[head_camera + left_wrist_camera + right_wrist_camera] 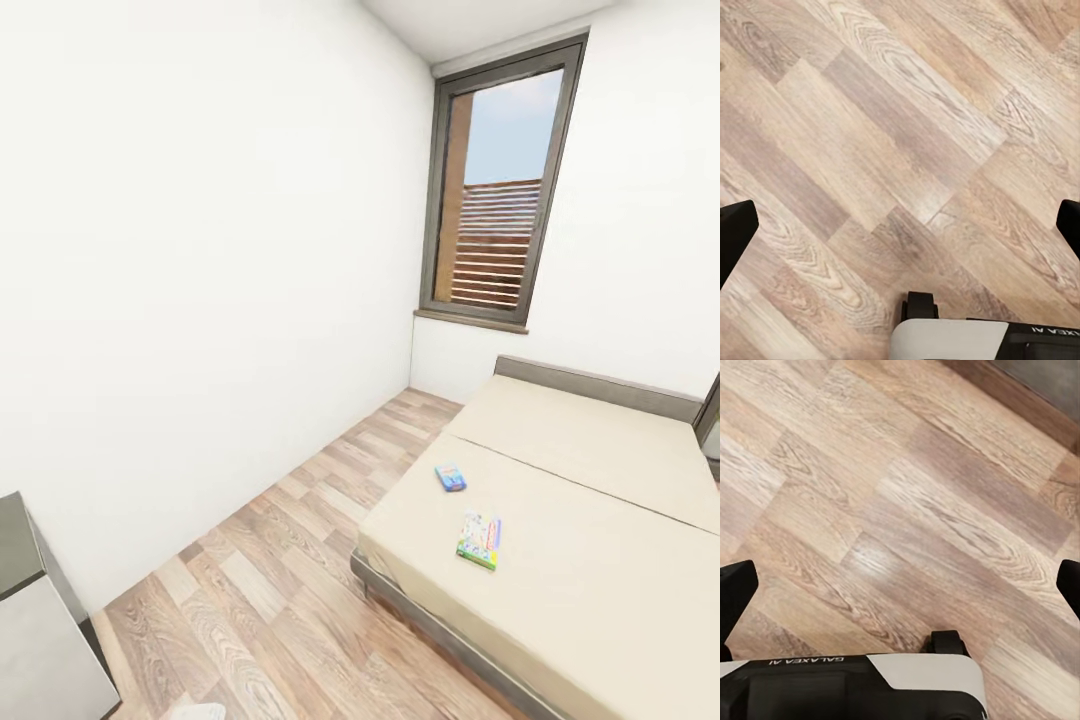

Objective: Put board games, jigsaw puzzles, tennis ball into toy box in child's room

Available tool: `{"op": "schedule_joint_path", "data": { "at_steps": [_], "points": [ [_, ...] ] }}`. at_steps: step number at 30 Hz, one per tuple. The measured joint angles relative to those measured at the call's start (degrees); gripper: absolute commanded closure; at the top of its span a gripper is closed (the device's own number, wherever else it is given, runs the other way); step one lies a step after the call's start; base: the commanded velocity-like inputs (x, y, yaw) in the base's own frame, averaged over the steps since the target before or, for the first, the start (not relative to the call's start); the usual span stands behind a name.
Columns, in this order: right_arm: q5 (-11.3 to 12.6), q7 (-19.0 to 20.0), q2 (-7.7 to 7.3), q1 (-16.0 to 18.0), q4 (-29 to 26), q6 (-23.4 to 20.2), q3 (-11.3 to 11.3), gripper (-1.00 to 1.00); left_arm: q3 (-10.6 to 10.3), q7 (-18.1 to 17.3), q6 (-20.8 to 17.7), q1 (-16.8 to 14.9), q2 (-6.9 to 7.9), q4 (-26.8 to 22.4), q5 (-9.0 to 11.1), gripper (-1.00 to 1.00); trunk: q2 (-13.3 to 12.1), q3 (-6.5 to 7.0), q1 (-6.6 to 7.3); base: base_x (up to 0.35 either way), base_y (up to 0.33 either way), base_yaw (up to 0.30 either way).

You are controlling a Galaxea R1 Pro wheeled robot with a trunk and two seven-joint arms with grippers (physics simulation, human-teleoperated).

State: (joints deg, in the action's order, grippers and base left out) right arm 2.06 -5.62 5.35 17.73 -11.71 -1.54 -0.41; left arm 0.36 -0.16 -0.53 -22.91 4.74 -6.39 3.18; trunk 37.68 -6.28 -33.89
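Two board games lie on the beige bed (600, 520) in the head view: a small blue square box (450, 477) and, nearer me, a longer white-green box (480, 540). At the lower left stands a corner of the table (30, 620), its dark grey top meeting a pale panel. My left gripper (900, 225) is open, with its black fingertips (735, 232) far apart over bare wood floor. My right gripper (900, 585) is open as well, its fingertips (735, 592) wide apart above the floor. The toy box, jigsaw puzzles and tennis ball are out of view.
A wood-plank floor strip (300, 560) runs between the white left wall and the bed's dark frame (440, 630). A tall dark-framed window (500, 190) stands in the far wall. The robot's white base (967, 341) sits low in both wrist views.
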Motion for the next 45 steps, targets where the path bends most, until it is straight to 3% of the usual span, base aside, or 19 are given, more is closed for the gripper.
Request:
{"op": "schedule_joint_path", "data": {
  "at_steps": [16,26,37,45],
  "points": [
    [-0.1,-0.9,0.65,0.0,0.0,0.0,0.1,-1.0,-0.1,0.0,2.8,0.2,-0.06,0.5,-0.4,-1.0,0.0,0.0,0.02,0.06,0.0,0.227],
    [-0.2,-3.0,1.52,0.0,0.1,0.1,0.1,-1.0,-0.1,0.0,3.3,0.2,-0.08,0.7,-0.3,-1.0,0.0,0.0,0.03,0.266,0.0,0.292],
    [-0.2,-3.4,1.57,0.0,0.2,0.1,0.1,-1.0,-0.1,0.1,3.2,0.2,-0.08,0.7,0.0,-1.0,0.0,0.0,0.0,0.041,0.0,0.293],
    [-0.3,-3.4,1.58,0.0,0.2,0.1,0.1,-1.0,-0.1,0.1,3.2,0.2,-0.08,0.7,0.0,-1.0,-3.2,1.44,1.76,0.001,0.0,0.293]
  ]
}}
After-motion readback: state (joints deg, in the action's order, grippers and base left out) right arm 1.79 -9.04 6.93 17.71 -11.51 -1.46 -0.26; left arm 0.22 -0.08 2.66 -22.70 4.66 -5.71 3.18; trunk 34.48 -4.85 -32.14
